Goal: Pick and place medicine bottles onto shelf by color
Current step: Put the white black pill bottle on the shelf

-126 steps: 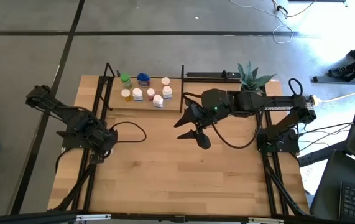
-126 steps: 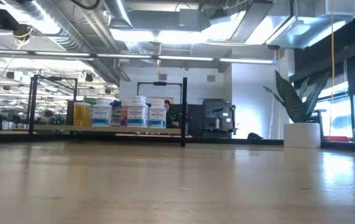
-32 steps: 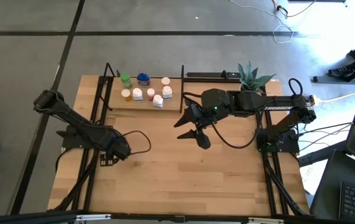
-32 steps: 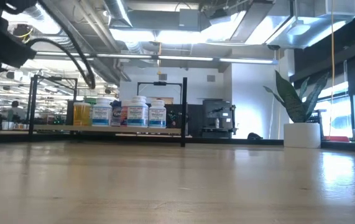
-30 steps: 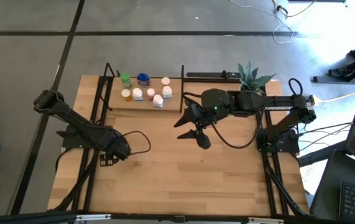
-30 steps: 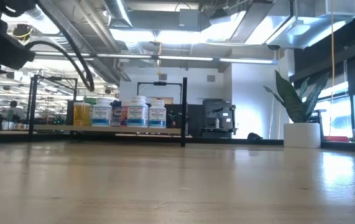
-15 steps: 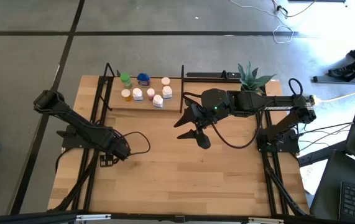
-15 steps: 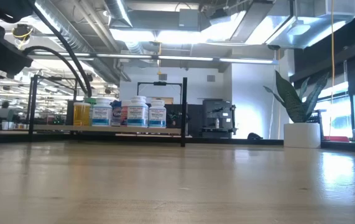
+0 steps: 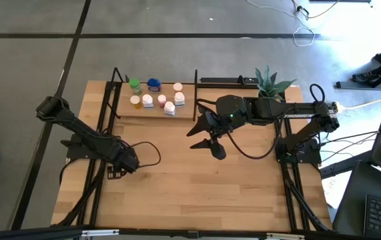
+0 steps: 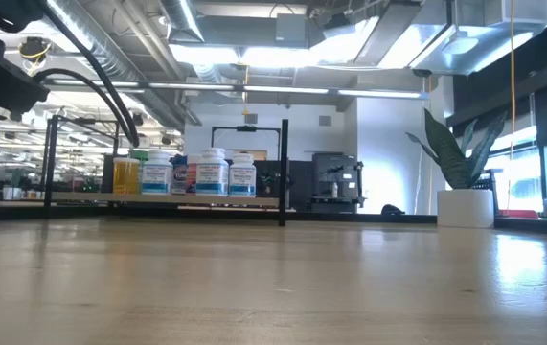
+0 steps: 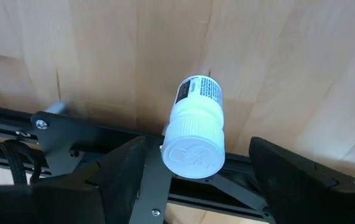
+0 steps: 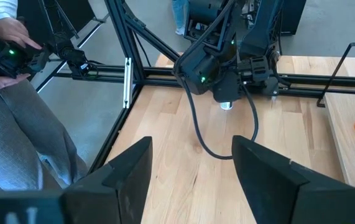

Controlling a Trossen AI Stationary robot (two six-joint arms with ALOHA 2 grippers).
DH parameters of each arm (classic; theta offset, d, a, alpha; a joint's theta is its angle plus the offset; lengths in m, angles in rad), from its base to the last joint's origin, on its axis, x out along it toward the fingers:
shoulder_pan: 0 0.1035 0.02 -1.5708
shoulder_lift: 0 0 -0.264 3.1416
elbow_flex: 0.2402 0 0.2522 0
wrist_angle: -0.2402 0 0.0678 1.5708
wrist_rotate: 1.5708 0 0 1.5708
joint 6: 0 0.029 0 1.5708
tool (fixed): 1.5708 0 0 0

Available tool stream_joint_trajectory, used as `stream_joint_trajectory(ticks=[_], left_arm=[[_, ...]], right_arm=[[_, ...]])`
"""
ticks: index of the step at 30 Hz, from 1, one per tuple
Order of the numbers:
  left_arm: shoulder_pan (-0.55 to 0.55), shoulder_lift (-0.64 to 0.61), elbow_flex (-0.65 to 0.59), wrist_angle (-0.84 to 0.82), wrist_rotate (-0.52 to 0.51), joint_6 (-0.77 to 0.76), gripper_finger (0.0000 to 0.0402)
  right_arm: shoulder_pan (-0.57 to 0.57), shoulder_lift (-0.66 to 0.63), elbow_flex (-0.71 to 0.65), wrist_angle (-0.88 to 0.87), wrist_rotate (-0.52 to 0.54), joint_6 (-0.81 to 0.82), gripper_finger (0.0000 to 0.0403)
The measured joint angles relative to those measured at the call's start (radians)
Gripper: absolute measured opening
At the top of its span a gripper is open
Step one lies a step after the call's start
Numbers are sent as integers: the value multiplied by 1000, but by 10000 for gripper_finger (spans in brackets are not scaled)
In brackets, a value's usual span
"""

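A white medicine bottle [image 11: 196, 127] with a white cap stands upright on the table by the black frame rail at the left edge. My left gripper [image 11: 203, 163] points down over it, open, one finger on either side of the cap. The right wrist view shows this bottle [image 12: 227, 105] under the left gripper. The shelf [image 9: 151, 107] lies at the far left, with several bottles standing on it: green [image 9: 135, 85], blue [image 9: 153, 84], orange and white ones. My right gripper [image 9: 203, 139] hangs open over the table's middle, holding nothing.
A potted plant [image 9: 268, 83] stands at the far right. Black frame rails [image 11: 71, 134] run along the table's left edge beside the bottle. A person [image 12: 6, 93] stands off the table's near side. The shelf's black posts [image 10: 284, 172] rise at its corners.
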Motion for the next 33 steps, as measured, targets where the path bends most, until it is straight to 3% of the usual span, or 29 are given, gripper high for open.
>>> stream_joint_trajectory(ticks=[26, 33], left_arm=[[3, 0, -23, 43, -32, -149, 259], [6, 0, -35, 54, 19, -175, 259]], right_arm=[[0, 0, 0, 0, 0, 0, 223], [0, 0, 0, 0, 0, 0, 223]])
